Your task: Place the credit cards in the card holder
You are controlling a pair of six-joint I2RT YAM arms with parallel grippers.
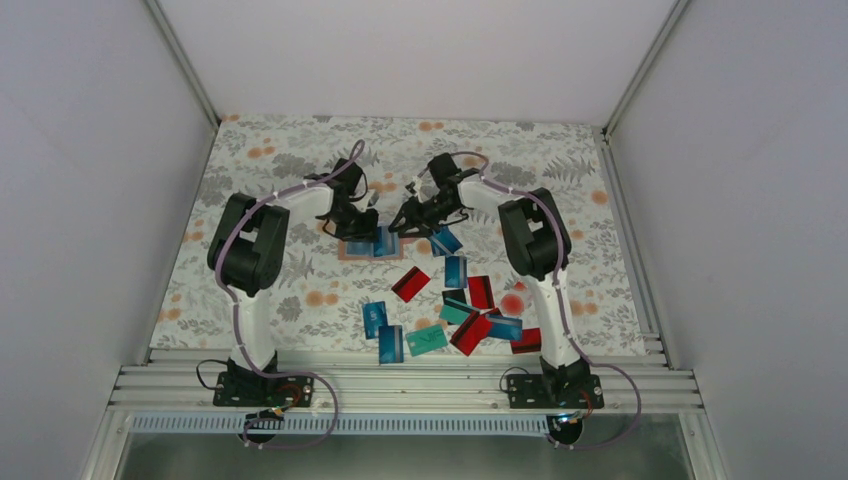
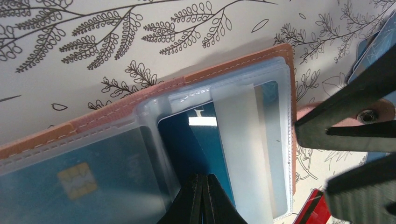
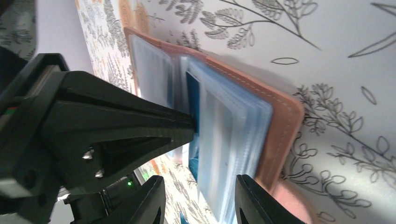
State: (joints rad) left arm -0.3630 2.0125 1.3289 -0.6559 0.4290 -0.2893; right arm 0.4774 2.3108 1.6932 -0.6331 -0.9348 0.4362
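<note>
**A:** Both arms are reaching in over the card holder (image 2: 224, 69), which is lying open on the floral tablecloth (image 1: 300, 160), towards the far middle of the table.

**B:** The left gripper (image 2: 204, 189) is clenching tight. Its tips are meeting, and they are pinching the edge of a dark blue card (image 3: 192, 93).

**A:** From the right wrist, that card is standing on edge among the clear sleeves (image 3: 224, 130), with its lower part sitting between the plastic leaves.

**B:** The right gripper (image 3: 200, 182) is partly open, its fingers a little apart and the stack of sleeves sitting between them. Whether either finger is touching the plastic, I can't tell.

**A:** The holder's tan stitched cover is lying flat under all of it. The left wrist view is showing a chip card (image 2: 77, 179), bluish with a gold contact pad, sitting inside the neighbouring sleeve.

**B:** In that same view the right arm's two dark fingers are coming in from the right edge, just beside the holder's outer border.

**A:** The loose credit cards (image 1: 410, 283) are lying scattered nearer the arm bases, mostly right of centre. They are red, blue and teal, and several are overlapping in a cluster by the right arm.

**B:** Two overlapping blue cards are lying apart from that cluster, just right of the holder and under the right arm's wrist. Two more blue ones are sitting side by side near the front edge, with a teal one next to them.
</note>
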